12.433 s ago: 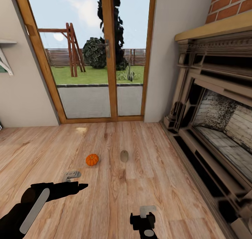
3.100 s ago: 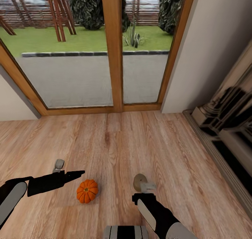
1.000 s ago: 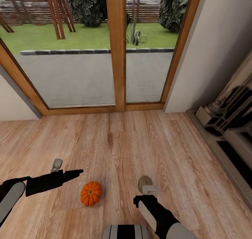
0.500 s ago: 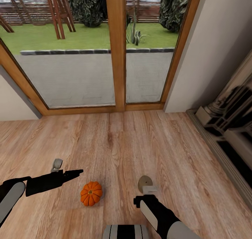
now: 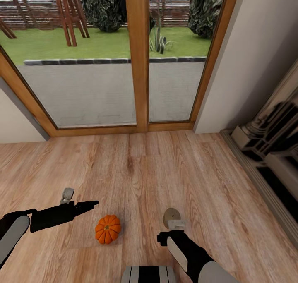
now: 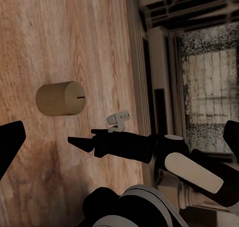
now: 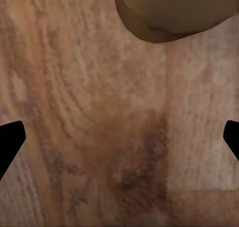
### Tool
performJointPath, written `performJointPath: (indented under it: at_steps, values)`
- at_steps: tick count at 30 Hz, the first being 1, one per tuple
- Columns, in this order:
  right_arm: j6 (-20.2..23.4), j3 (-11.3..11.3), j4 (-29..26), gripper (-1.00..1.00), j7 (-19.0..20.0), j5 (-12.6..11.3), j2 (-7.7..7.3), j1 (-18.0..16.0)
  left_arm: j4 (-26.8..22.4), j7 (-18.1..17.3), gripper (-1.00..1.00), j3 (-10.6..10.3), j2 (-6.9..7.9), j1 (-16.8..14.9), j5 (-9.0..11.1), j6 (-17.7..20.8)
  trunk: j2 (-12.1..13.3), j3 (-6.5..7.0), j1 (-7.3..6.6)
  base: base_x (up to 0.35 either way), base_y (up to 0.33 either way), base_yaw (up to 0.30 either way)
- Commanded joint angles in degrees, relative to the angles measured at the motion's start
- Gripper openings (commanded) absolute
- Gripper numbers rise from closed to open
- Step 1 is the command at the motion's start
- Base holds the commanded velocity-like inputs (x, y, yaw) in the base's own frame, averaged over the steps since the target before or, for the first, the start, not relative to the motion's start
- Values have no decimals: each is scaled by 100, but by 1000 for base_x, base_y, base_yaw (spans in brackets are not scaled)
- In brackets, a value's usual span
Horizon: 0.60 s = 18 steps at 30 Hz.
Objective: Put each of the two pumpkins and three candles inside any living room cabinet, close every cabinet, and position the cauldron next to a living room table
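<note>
The candle [image 5: 170, 215], a squat rigid cylinder standing on the floor [image 5: 165, 171] just ahead of the right gripper [image 7: 119, 137], was judged light; its curved sides suited the parted fingers [image 7: 10, 137].

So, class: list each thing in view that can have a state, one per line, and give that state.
pumpkin: upright on the floor, not held.
candle: upright on the floor, not held.
right gripper: open, close to the candle.
left gripper: open.
glass doors: closed.
</note>
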Motion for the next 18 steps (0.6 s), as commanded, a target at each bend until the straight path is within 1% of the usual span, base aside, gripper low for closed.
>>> performJointPath:
  at_steps: [1,12,18]
  values:
    - [15,39,-12,100,-53,-59,-14,-4,1,-17,100,-2,4,-3,-2,17,-2,-4,-1,0,0,0]
    - [12,17,-9,100,-117,-73,-28,-71,28,-9,100,5,2,-3,-2,17,-2,-4,-1,0,0,0]
    - [0,11,-16,100,-130,-76,-73,-74,35,-8,100,7,2,-3,-2,17,-2,-4,-1,0,0,0]
